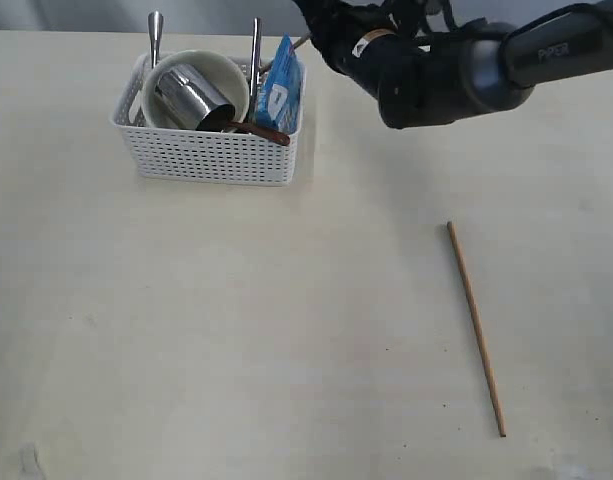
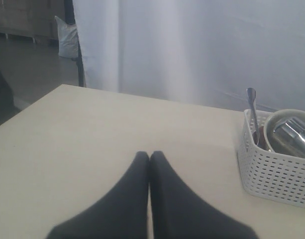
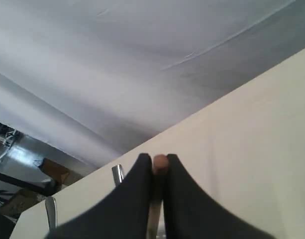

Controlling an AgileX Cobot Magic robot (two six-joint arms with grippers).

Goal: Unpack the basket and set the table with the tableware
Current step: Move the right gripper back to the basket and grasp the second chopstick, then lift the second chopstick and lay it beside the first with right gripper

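The basket [image 1: 211, 160] stands in the upper left of the exterior view, on the pale surface [image 1: 236, 330]. Inside it a cream bowl [image 1: 211, 58] holds a shiny cup [image 1: 191, 95] lying on its side, its dark mouth turned toward the lower right. A dark red spoon [image 1: 261, 131] rests near the basket's front rim, just right of that mouth. A blue packet [image 1: 281, 90] stands at the right end. Two steel handles [image 1: 156, 35] poke up out of the basket, one at the back left and the other between bowl and packet. Which utensil each belongs to cannot be told.

The right arm [image 1: 466, 70] comes in from the upper right of the frame and ends above the basket's right end, by the packet. Its wrist view shows the right claw [image 3: 159, 167] pinching a chopstick [image 3: 160, 160]. The black fingers [image 3: 132, 199] are drawn in against the wooden stick, and its rounded brown tip shows between them. In the exterior view a thin bit of that stick slants from the claw toward the packet's top.

A second chopstick [image 1: 476, 330] lies flat on the surface in the lower right, well apart from the basket — it runs from upper left to lower right.

The left claw [image 2: 150, 162] is outside the exterior view. Its own camera shows the two fingers pressed together over the surface, with the basket off to one side.
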